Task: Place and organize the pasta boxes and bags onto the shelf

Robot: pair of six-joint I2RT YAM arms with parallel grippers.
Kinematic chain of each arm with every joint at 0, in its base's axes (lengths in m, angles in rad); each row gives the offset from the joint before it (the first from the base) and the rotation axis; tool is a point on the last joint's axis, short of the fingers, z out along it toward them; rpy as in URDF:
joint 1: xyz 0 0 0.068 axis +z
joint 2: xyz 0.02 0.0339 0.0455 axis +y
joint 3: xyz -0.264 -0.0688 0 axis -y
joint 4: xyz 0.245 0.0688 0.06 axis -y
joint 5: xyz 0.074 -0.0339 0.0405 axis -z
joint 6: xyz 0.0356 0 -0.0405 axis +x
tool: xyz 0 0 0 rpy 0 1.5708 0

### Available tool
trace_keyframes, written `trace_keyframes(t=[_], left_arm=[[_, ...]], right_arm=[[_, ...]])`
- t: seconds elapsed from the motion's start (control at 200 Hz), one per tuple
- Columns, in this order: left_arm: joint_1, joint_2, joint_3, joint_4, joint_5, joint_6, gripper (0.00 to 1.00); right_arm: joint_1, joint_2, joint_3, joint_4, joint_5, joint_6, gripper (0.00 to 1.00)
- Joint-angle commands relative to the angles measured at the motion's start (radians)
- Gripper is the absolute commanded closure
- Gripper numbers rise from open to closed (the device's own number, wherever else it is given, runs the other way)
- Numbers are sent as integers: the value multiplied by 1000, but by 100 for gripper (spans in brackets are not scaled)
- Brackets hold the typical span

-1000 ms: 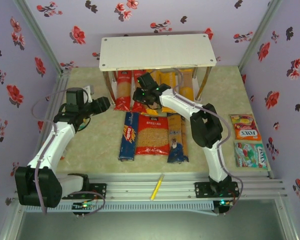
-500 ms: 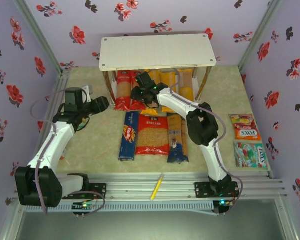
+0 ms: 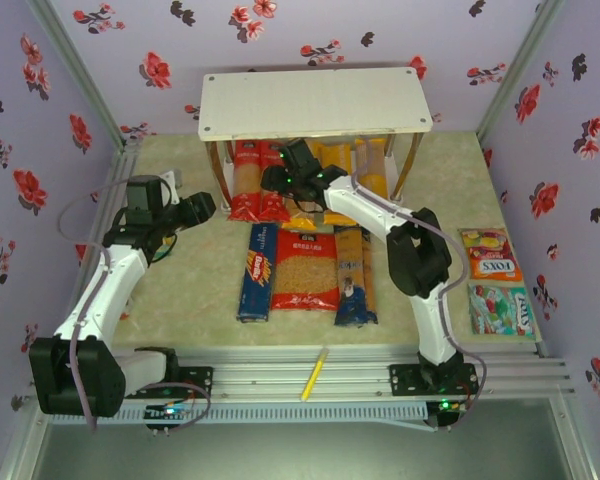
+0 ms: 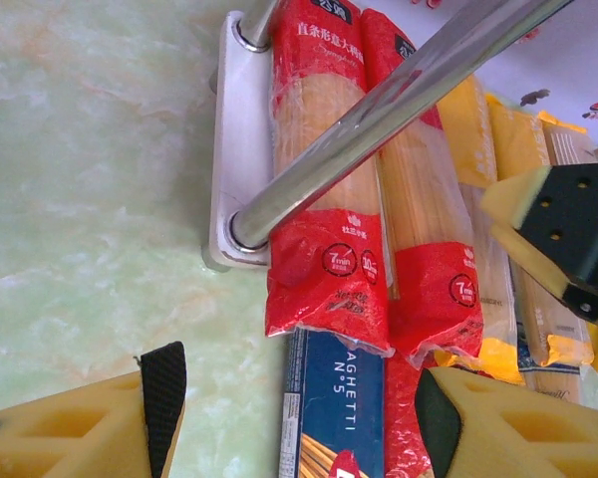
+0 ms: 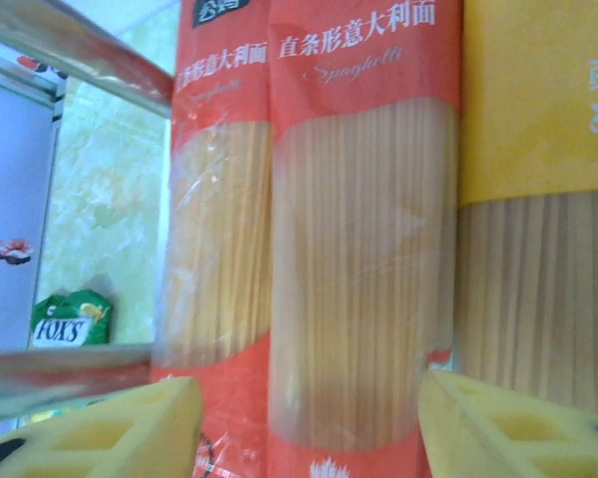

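1. Under the white two-tier shelf [image 3: 315, 100] with thin silver posts, two red-ended spaghetti bags [image 3: 246, 185] lie at the left, with yellow-orange bags [image 3: 372, 172] to their right.
2. Your right gripper [image 5: 309, 418] hovers over the red-ended pair, its yellow fingers spread and gripping nothing.
3. Your left gripper [image 3: 202, 207] hangs just left of the shelf, jaws parted and empty.
4. Nearer you, a long dark-blue box [image 3: 255, 272], a wider red bag [image 3: 303, 268] and a blue-ended bag [image 3: 352, 275] lie side by side on the pale marbled table [image 3: 180, 290].

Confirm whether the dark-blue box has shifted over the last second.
No. The dark-blue box keeps its spot between the shelf and the front rail.
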Motion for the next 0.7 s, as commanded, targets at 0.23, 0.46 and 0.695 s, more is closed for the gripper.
trace_keyframes(t=[0.23,0.46,0.695], left_arm=[[11,-22,8,-2,10,18,36],[11,-18,10,-1,10,16,36],[11,-15,5,5,12,13,36]], right_arm=[[-36,-64,-37,-55,118,-53,60],[-37,-80,-59,-170,170,-77,45],[-34,-148,-186,-162,170,-64,45]])
